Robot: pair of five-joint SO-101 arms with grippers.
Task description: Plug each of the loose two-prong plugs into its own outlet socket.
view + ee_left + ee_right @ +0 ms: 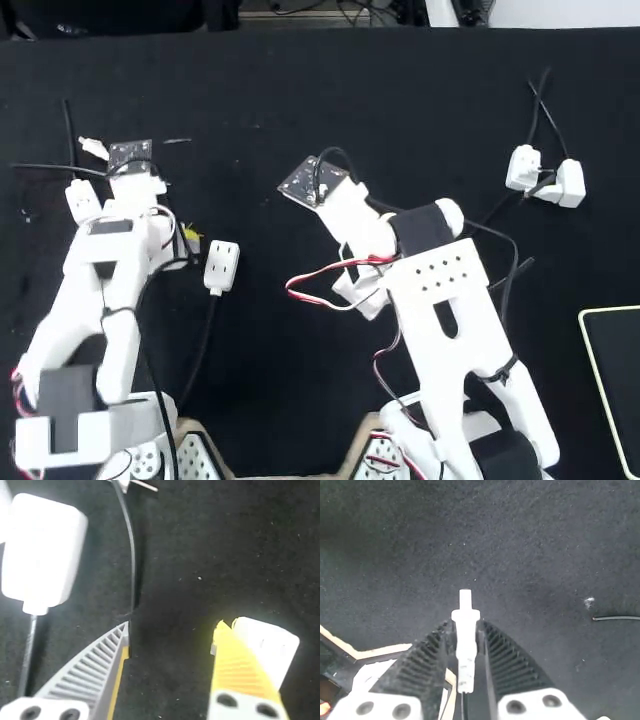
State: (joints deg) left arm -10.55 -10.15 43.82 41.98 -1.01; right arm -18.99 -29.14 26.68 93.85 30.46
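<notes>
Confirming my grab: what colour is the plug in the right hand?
White; the plug, clamped in the right hand, shows best in the right wrist view.

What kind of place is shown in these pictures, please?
Probably a robotics test bench: a black cloth-covered table, two white robot arms side by side, and loose plugs and an outlet socket on it.

Black-clothed table (250,80); cables (370,10) beyond far edge.
</notes>
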